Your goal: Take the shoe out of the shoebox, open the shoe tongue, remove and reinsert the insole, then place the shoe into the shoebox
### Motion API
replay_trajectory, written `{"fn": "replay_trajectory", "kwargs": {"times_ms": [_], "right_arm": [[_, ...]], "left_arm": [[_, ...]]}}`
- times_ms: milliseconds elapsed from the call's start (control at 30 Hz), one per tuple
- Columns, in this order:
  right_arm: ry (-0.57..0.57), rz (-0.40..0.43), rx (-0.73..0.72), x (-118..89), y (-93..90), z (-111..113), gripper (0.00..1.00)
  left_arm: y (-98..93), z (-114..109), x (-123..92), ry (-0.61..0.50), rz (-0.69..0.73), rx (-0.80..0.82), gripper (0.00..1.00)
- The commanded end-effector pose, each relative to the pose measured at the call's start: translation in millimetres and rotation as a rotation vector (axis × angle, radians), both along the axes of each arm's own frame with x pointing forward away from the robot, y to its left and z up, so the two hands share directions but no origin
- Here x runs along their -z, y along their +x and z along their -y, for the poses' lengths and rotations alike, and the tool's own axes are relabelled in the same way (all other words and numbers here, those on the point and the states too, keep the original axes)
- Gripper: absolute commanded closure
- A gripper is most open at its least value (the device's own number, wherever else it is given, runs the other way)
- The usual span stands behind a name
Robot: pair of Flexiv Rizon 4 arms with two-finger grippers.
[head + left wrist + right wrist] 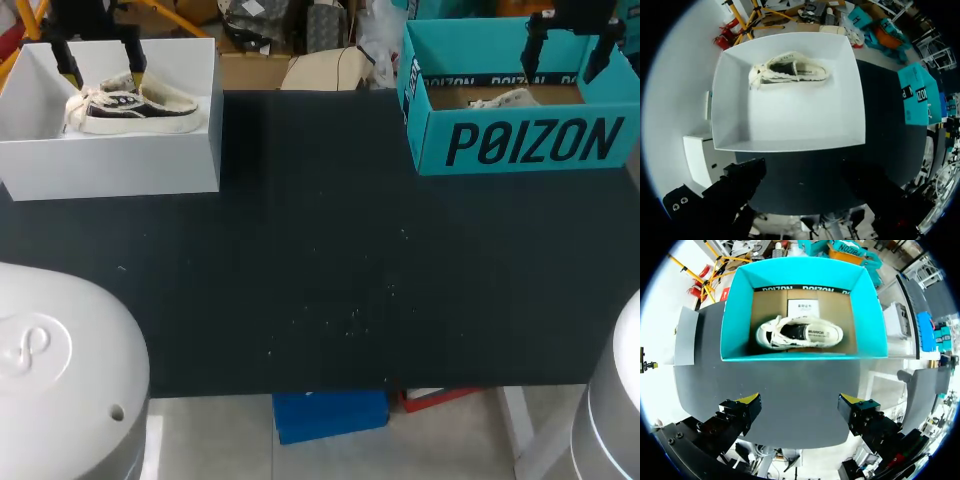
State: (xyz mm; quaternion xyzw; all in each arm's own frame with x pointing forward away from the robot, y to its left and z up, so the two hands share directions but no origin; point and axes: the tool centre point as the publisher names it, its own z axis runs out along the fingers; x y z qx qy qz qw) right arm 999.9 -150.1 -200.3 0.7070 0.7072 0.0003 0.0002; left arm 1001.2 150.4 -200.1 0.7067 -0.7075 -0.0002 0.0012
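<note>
My left gripper (100,60) hung spread, empty, over white shoebox (110,165), sneaker (135,105) inside; my right gripper (800,402) likewise over teal shoebox (734,315), second sneaker (800,335) inside. Judged: both staged for lift-out.

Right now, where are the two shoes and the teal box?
white-box shoe (135,110): head view, on its side.
teal-box shoe (800,333): right wrist view, on its opening.
teal box (530,140): head view, on its front wall.
</note>
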Motion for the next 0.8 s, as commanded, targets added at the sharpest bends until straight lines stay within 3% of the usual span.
{"fn": "replay_trajectory", "kwargs": {"times_ms": [33, 167, 200, 333, 467, 800], "right_arm": [[0.000, 0.000, 0.000, 0.0, 0.0, 0.0, 0.00], [0.000, 0.000, 0.000, 0.0, 0.0, 0.0, 0.00], [0.000, 0.000, 0.000, 0.0, 0.0, 0.0, 0.00], [0.000, 0.000, 0.000, 0.0, 0.0, 0.0, 0.00], [0.000, 0.000, 0.000, 0.0, 0.0, 0.0, 0.00], [0.000, 0.000, 0.000, 0.0, 0.0, 0.0, 0.00]], "left_arm": [[-4.0, 3.0, -0.4, 0.002, 0.004, 0.060, 0.00], [-23.8, 8.9, -9.7, 0.007, 0.057, 0.416, 0.00], [-31.9, 8.2, -8.9, 0.017, 0.087, 0.589, 0.00], [-37.4, -4.8, -8.9, 0.039, 0.087, 0.979, 0.00], [-27.5, -32.4, -12.3, 0.078, 0.078, 1.408, 0.00], [-27.5, -32.4, -12.3, 0.078, 0.078, 1.408, 0.00]]}}
